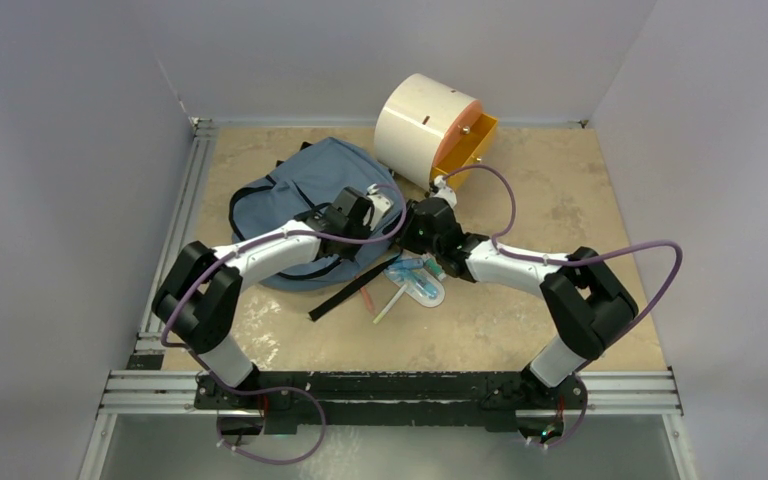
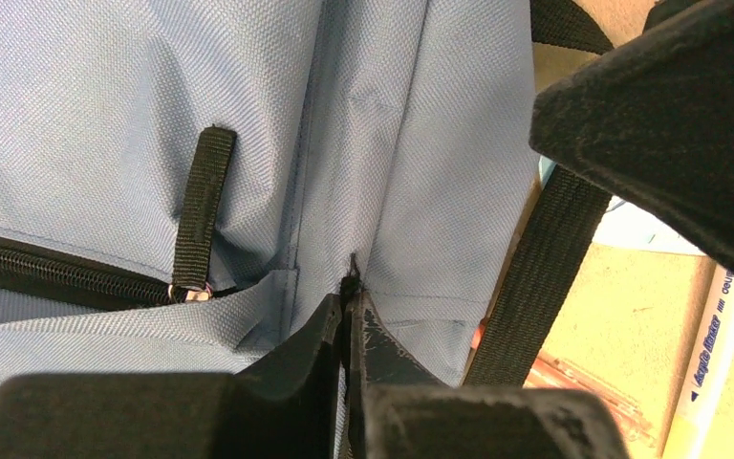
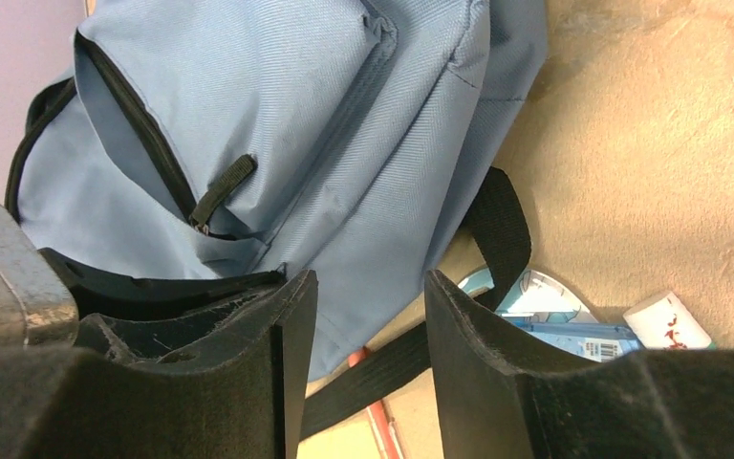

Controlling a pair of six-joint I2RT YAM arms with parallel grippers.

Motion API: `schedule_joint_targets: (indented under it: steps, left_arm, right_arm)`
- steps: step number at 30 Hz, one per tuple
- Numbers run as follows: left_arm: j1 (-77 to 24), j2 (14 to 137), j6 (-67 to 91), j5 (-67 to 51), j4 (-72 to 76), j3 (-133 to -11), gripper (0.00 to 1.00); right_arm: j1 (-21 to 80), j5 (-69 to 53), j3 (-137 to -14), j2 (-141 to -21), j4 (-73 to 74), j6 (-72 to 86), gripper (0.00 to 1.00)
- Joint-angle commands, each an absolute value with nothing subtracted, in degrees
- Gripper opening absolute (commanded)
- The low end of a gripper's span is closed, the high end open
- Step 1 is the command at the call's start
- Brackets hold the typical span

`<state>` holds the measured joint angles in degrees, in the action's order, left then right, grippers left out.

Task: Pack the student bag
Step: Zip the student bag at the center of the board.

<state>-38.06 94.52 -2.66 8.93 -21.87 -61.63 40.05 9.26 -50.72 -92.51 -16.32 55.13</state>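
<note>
The left end effector (image 2: 349,287) is clenched on a pinch of the student bag (image 2: 411,143) beside its zipper tab (image 2: 201,206). The right end effector (image 3: 371,325) hangs released nearby. Lying on the desk (image 1: 580,230), the bag looks soft, light and prone to slump, so a seam or the tab should hold best.

Stock being counted on one beige mottled table (image 1: 580,220):
- One soft slate-blue fabric backpack (image 1: 305,185) is lying flat.
- One cream cylindrical cabinet (image 1: 422,122) is showing one orange drawer (image 1: 472,143).
- One white marker pen (image 1: 388,305), one clear blister pack with blue card (image 1: 420,283) and one thin red stick (image 3: 379,426) are lying loose.
- Two white-and-black robot arms are standing at the near edge: left arm (image 1: 260,255), right arm (image 1: 515,265).
</note>
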Motion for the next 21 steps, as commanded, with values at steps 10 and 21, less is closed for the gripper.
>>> schedule_joint_targets:
  steps: [10,21]
  left_arm:
    - [-38.58,87.14,3.82,10.20,-25.77,-62.75,0.00]
    - [-38.55,82.97,9.47,7.79,-25.58,-60.44,0.00]
  right_arm:
    - [39.79,6.59,-51.40,-92.35,-19.44,54.78,0.43]
    - [39.79,0.50,-54.53,-95.70,-21.41,54.35,0.60]
